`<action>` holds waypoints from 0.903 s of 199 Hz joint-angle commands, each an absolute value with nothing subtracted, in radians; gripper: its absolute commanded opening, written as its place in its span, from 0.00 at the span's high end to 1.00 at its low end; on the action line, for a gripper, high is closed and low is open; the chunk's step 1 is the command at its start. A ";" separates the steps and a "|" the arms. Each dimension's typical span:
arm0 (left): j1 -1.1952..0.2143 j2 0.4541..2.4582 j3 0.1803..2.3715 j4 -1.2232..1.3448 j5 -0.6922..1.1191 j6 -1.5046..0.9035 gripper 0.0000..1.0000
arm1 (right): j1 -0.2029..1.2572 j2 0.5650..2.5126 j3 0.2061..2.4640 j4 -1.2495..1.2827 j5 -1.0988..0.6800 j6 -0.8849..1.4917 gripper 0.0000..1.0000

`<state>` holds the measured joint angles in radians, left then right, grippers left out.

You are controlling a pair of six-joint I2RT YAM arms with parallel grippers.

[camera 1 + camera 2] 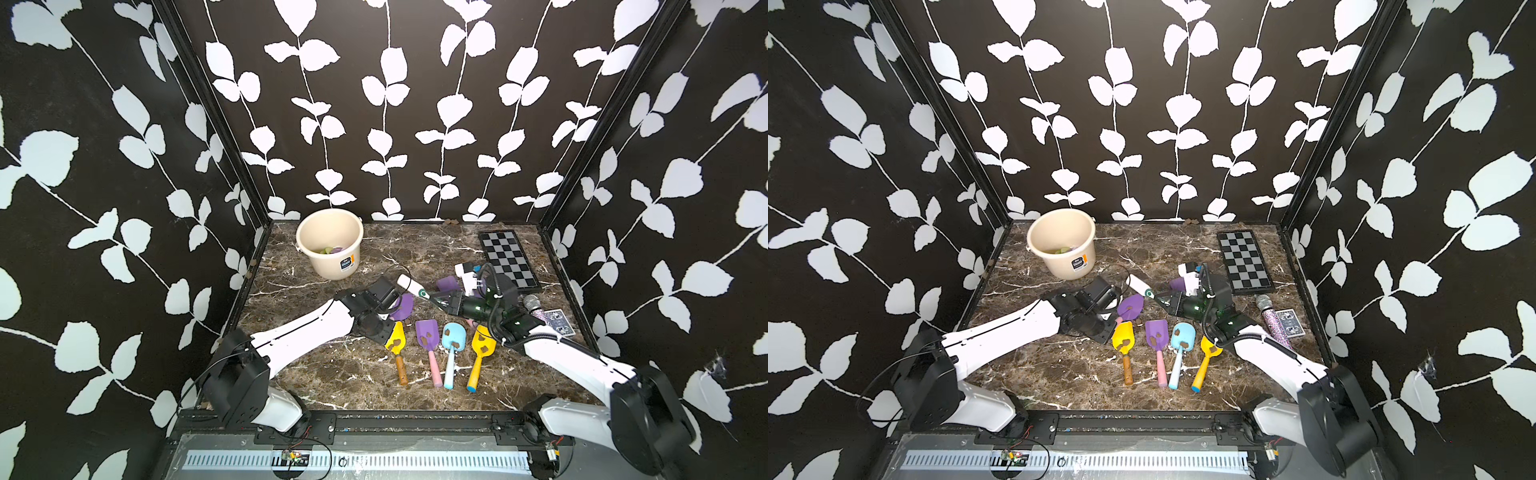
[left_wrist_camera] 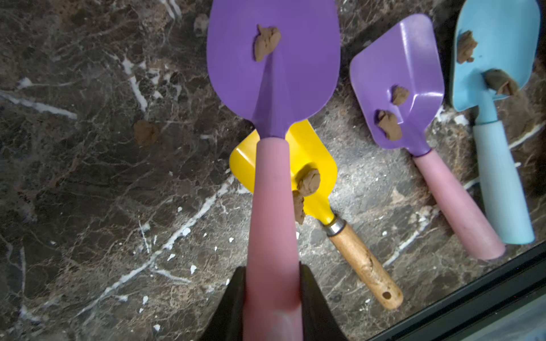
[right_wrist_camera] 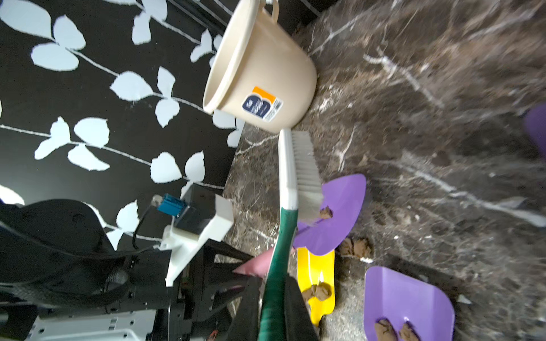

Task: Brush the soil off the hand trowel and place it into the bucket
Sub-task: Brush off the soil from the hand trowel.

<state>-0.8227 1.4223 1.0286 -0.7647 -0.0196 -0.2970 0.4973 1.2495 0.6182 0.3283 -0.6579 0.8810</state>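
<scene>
Black walls (image 1: pixel 415 183) with white leaves stood around the brown marble table (image 1: pixel 353 374). The left pincer (image 2: pixel 273 283) pinched the purple trowel (image 2: pixel 295 73) by its pink handle. The right pincer (image 3: pixel 273 292) pinched the brush (image 3: pixel 305 171), maybe touching the soil (image 3: pixel 325 212) on the blade. The bucket (image 1: pixel 332 266) sat far back.

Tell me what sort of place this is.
Probably a staged robot test booth: leaf-print walls box in a marble-look tabletop, a left arm and right arm are mounted at its front, and soiled trowels lie in a row.

The round cream plastic bucket (image 3: pixel 266 68) looks smooth, the purple round trowel (image 2: pixel 273 97) shiny, the brown wooden handle (image 2: pixel 365 264) rough.
</scene>
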 commanded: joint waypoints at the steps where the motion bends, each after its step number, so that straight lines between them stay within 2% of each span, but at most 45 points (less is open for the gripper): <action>1: -0.821 1.381 1.009 -0.788 -0.048 -0.275 1.00 | 0.508 1.282 0.652 0.445 -0.803 0.920 1.00; 47: -0.821 1.354 0.990 -0.760 -0.022 -0.281 1.00 | 0.546 1.304 0.619 0.419 -0.810 0.891 1.00; 82: -0.821 1.336 0.991 -0.759 -0.033 -0.275 1.00 | 0.546 1.301 0.609 0.319 -0.712 0.842 1.00; 128: -0.821 1.321 0.980 -0.751 -0.035 -0.291 1.00 | 0.542 1.308 0.584 0.304 -0.680 0.825 1.00; 180: -0.821 1.312 0.963 -0.736 -0.030 -0.305 1.00 | 0.493 1.198 0.575 0.198 -0.560 0.789 1.00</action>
<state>-0.8227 1.3552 0.9730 -0.7567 -0.0235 -0.2955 0.5198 1.2701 0.5789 0.2481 -0.6487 0.8223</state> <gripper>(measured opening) 0.264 0.126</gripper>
